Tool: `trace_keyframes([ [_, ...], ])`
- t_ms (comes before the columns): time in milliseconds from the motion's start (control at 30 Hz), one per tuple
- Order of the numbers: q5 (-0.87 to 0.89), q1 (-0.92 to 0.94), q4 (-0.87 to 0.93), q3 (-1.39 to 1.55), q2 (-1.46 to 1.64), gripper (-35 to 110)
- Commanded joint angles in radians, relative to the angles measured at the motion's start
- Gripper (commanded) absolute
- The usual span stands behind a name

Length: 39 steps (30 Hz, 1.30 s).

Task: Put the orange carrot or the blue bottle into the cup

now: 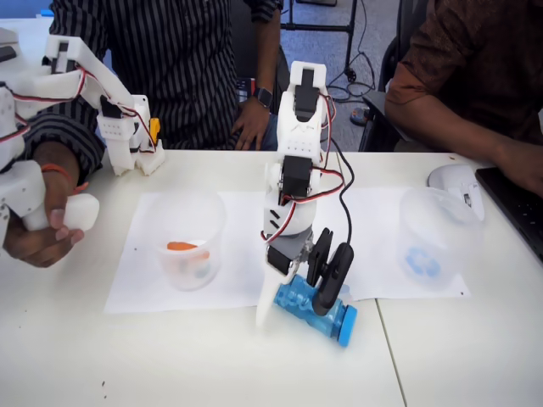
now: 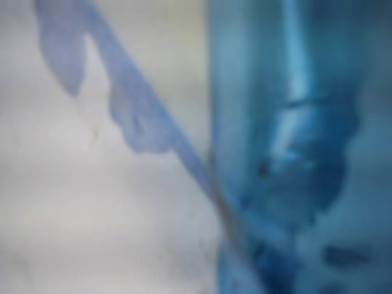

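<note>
On the white desk (image 1: pixel 212 356) your fingers (image 1: pixel 299 298) grip the blue bottle (image 1: pixel 316 307) lying well left of the cup (image 1: pixel 437 237).

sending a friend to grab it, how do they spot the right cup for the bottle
On the white table, go to the right end of the paper sheet. The cup there is clear plastic with a blue mark; the other cup, on the left, shows orange.
</note>
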Motion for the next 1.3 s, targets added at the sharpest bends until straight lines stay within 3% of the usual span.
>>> trace_keyframes([
  [0,0.014,0.018,0.006,-0.083,0.083,56],
  [1267,0.018,-0.037,-0.006,-0.084,0.084,56],
])
